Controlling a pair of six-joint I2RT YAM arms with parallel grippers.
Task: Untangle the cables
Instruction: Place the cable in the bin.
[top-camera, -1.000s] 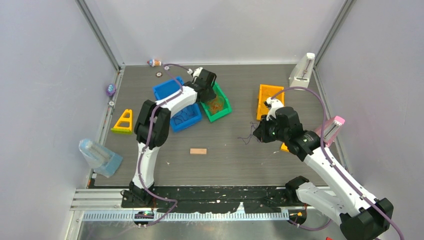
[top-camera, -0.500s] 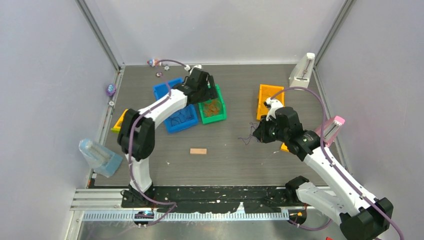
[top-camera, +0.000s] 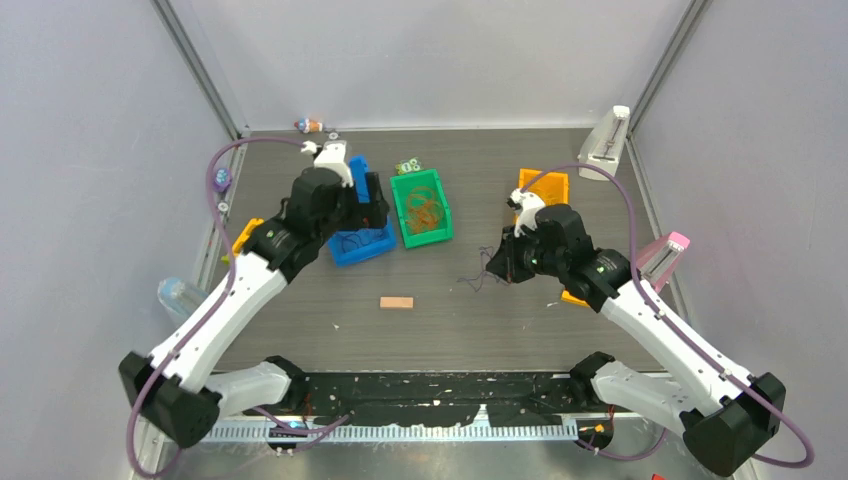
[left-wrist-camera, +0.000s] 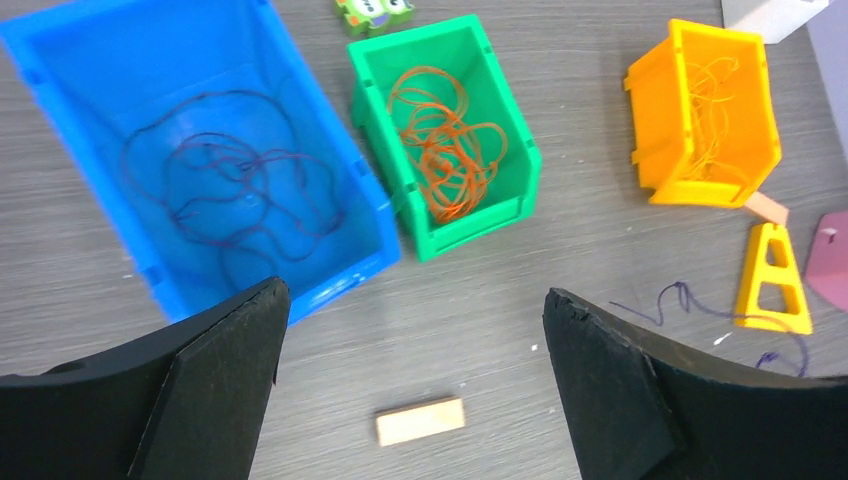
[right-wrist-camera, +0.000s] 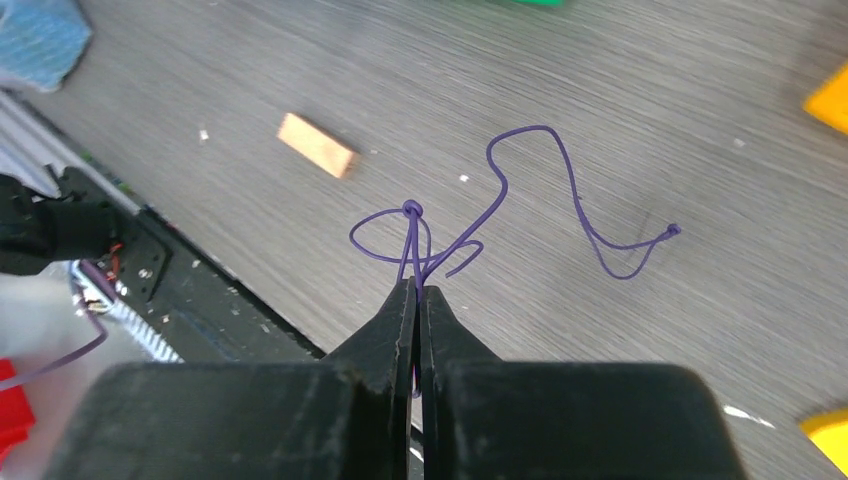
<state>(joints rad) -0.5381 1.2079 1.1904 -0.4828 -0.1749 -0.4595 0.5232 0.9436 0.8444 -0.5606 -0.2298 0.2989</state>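
Note:
My right gripper (right-wrist-camera: 417, 287) is shut on a thin purple cable (right-wrist-camera: 411, 209), whose free end trails in loops over the grey table (top-camera: 474, 280). In the top view that gripper (top-camera: 496, 268) hangs right of centre. My left gripper (left-wrist-camera: 412, 290) is open with nothing between its fingers. It hovers above the near edge of the blue bin (left-wrist-camera: 60, 70). Dark purple cables (left-wrist-camera: 230, 190) lie in the blue bin. Orange cables (left-wrist-camera: 445, 160) fill the green bin (left-wrist-camera: 375, 95). Yellow cables (left-wrist-camera: 710, 120) lie in the orange bin (left-wrist-camera: 655, 160).
A yellow triangular stand (left-wrist-camera: 770, 275) sits in front of the orange bin, a pink piece to its front right. A small green toy block (top-camera: 407, 166) lies behind the green bin (top-camera: 405, 225). A white holder (top-camera: 605, 145) stands back right, and a blue plastic bag (top-camera: 180, 298) at the left edge.
The left gripper has pulled out of the green bin, swung back left and opened wide. The green bin has shifted and now sits straighter. The right gripper has drifted slightly left with its purple cable.

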